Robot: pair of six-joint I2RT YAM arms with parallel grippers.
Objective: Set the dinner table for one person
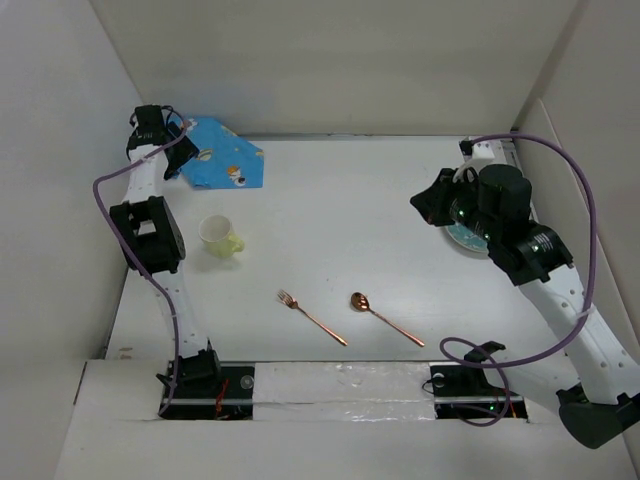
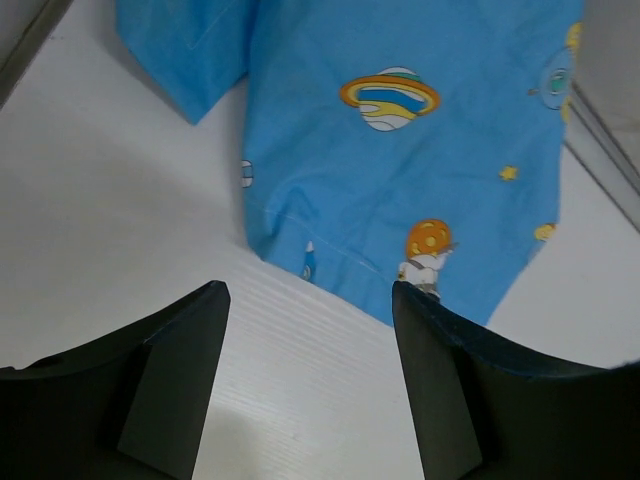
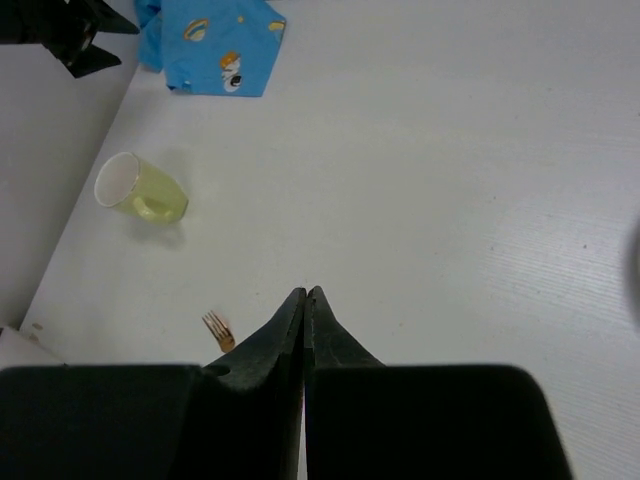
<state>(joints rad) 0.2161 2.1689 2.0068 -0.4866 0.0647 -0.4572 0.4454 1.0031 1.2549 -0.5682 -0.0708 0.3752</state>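
Blue cloth mat [image 2: 400,180] lies just ahead of my wide-open, empty left gripper [image 2: 308,330]; pinching one layer could drag it crumpled across the dinner table [image 2: 120,230].

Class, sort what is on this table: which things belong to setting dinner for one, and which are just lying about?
Belong: table, mat, mug, fork, spoon, plate (partly hidden).
Lying about: nothing loose; only the rig's purple cables.

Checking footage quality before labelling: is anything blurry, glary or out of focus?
Top external: even light, faint shadows, sharp. Left wrist: blue cloth mat crisp, open jaws dark and soft. Right wrist: shut jaws blurred, yellow-green mug casts a soft shadow; no glare.
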